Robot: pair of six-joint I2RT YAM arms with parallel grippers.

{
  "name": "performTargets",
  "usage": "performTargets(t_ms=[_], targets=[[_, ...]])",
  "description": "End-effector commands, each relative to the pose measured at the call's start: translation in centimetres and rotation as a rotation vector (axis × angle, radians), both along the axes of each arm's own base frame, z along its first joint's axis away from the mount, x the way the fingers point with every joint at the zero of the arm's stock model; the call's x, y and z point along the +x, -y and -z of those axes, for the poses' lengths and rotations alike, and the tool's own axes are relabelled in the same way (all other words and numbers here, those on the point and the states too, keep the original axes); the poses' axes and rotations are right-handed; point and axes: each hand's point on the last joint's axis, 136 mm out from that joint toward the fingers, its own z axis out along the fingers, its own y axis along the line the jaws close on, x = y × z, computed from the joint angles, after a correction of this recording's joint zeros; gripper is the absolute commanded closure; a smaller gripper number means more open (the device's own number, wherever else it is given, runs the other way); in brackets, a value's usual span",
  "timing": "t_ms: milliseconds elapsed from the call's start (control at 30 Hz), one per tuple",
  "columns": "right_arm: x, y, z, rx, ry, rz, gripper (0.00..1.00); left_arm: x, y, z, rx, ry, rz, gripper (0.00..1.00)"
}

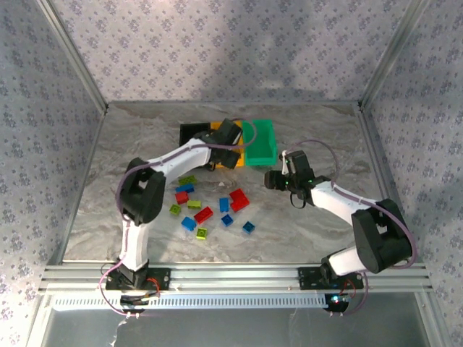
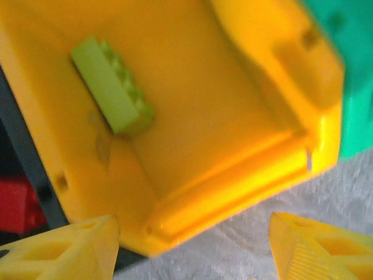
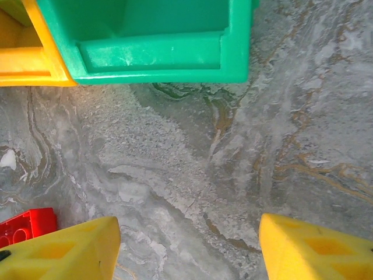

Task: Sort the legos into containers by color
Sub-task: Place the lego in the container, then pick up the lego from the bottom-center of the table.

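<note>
At back left, black bin (image 1: 192, 131): set at the left end of the joined row, touching the orange bin. In the left wrist view a red lego (image 2: 16, 204) is seen just past its dark wall, blurred.
Legos (image 1: 203, 215): about a dozen red, blue and yellow-green pieces are scattered on the surface (image 1: 318, 137) in front of the bins, between the two arms and nearer the left one. None is touched by either hand.
Orange bin (image 2: 233, 192): placed in the middle of the row, between black and green. One yellow-green lego (image 2: 113, 93) is seen lying on its floor, near the wall shared with the black bin.
Left hand (image 1: 228, 134): held over the orange bin. Its yellow fingers (image 2: 64, 248) are spread wide and nothing is gripped between them.
Green bin (image 1: 262, 143): set at the right end of the row, touching the orange bin. No lego is seen in the part of its inside that is shown.
Right hand (image 1: 278, 178): held above bare surface just in front of the green bin. Its fingers (image 3: 317, 245) are parted wide and nothing is held. A loose red lego (image 3: 23, 224) is seen on the surface just beside its left finger.
</note>
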Motion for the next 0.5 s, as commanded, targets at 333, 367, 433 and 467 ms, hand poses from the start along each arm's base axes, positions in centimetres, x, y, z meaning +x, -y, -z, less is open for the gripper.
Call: performTargets(t_ms=[333, 367, 433, 467], targets=[[-10.9, -7.0, 2.2, -0.094, -0.203, -0.309, 0.34, -5.1, -5.2, -3.8, -0.21, 0.273, -0.064, 0.32], [-11.7, -7.2, 2.2, -0.109, -0.217, -0.33, 0.34, -5.3, -5.6, -3.8, -0.206, 0.284, -0.072, 0.32], [-13.3, -7.5, 2.5, -0.149, -0.245, -0.374, 0.34, -5.4, -6.6, -3.6, -0.205, 0.3, -0.09, 0.32], [-14.0, -7.5, 2.5, -0.165, -0.253, -0.392, 0.34, -5.4, -7.0, -3.6, -0.21, 0.307, -0.096, 0.33]])
